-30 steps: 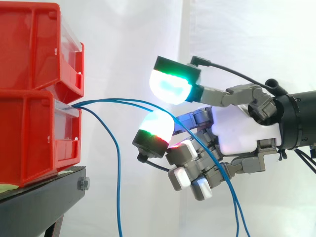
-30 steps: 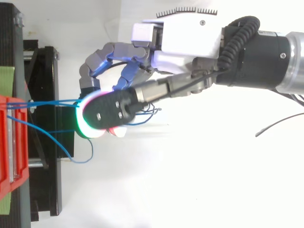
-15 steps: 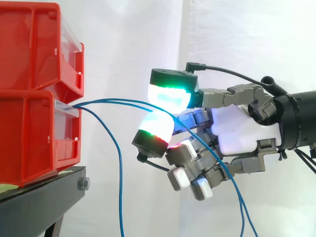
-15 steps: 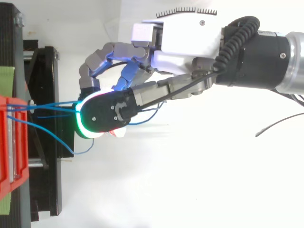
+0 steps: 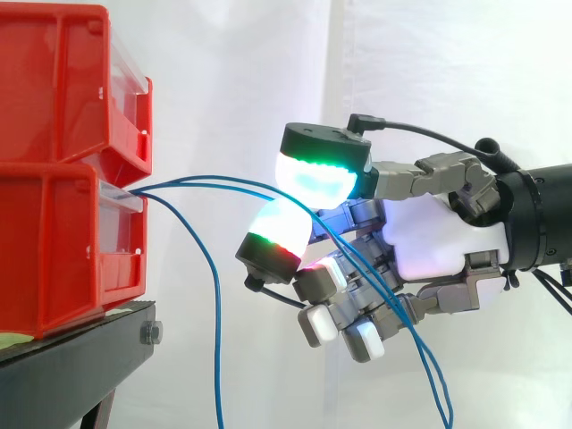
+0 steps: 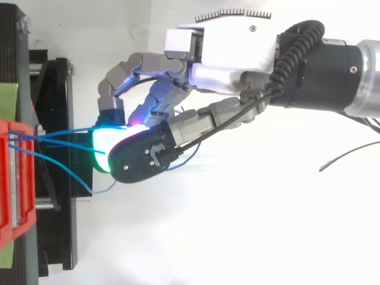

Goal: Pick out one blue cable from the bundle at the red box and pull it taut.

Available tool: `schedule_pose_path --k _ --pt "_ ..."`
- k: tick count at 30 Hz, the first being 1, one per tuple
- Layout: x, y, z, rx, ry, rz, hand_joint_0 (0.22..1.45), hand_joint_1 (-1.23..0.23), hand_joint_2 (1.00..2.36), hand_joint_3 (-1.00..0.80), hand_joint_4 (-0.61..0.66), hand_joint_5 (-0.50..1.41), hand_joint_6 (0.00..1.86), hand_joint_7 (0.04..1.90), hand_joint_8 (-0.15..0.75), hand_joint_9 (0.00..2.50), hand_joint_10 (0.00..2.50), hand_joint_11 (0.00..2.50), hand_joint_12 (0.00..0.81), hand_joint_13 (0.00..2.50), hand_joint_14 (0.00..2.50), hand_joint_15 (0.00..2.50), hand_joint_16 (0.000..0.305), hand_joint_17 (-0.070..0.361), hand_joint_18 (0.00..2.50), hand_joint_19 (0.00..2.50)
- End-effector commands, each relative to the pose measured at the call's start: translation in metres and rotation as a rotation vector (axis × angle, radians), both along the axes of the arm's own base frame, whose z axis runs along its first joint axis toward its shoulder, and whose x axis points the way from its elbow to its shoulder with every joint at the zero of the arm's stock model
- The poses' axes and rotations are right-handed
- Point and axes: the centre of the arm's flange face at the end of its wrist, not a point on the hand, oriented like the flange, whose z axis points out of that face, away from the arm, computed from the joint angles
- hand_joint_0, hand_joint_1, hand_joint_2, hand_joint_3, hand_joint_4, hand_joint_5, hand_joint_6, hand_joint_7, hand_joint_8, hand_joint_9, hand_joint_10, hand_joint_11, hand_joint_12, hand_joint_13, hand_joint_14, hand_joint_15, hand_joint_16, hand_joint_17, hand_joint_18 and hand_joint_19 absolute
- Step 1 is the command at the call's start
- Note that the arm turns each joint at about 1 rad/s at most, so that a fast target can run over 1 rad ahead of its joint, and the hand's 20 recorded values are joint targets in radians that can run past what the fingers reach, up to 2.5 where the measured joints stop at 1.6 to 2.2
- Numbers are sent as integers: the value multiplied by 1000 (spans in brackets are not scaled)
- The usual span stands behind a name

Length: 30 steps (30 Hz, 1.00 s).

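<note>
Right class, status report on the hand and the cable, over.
Hand shut, fingers curled round two blue cables. Cables sag from lower red bin, not taut. Third blue cable hangs loose beside black stand.

We see, from the side, a white curtain (image 5: 232,63) hanging in soft folds across the whole backdrop, while a black stand (image 5: 80,362) fills the 7 o'clock corner, a silver bolt (image 5: 151,333) set near its 1 o'clock corner. An upper red bin (image 5: 54,80) sits at 10 o'clock, its clear front panel (image 5: 130,76) facing 3 o'clock. From above, we find the stand running along the 9 o'clock edge beside a white floor (image 6: 237,237), with a green strip (image 6: 8,98) lying on it toward 10 o'clock.
</note>
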Motion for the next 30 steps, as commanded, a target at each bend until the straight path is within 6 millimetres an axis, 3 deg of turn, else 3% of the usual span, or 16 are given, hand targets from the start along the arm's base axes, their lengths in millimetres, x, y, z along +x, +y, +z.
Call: schedule_pose_path --k 1,8,9,13,16,18,25,27,30 --pt "0 0 1 0 -1 0 646 -796 1011 -393 90 -209 897 997 262 860 24 1085 322 856 26 685 46 103 801 866" --pt "0 0 1 0 -1 2 587 -779 1000 -500 136 -172 885 1055 263 964 25 1100 321 893 25 704 45 101 808 890" --pt "0 0 1 0 -1 0 526 -735 1000 -500 146 -162 883 1043 278 1007 24 1112 331 910 24 698 47 106 833 891" --pt "0 -1 1 0 -1 0 484 -563 1000 -500 143 -135 866 1056 286 1059 23 1067 344 941 24 687 50 113 872 892" --pt "0 -1 1 0 -1 0 535 -398 1000 -500 123 -123 854 1088 275 1125 26 1052 332 954 23 702 46 103 861 923" --pt "0 -1 1 0 -1 -2 583 -371 1000 -500 107 -119 850 1109 266 1136 27 1043 319 957 26 709 44 98 856 935" --pt "0 -1 1 0 -1 0 573 -618 1017 -327 101 -118 846 1167 254 1137 28 1070 323 951 25 722 44 100 856 938" --pt "0 -1 0 0 -1 -2 580 -754 1018 -316 114 -136 864 1178 253 1107 27 1088 319 943 26 719 44 100 849 928" --pt "0 -1 1 0 -3 0 599 -812 1014 -360 93 -142 871 1162 244 1092 28 1092 318 937 25 719 44 99 846 920"
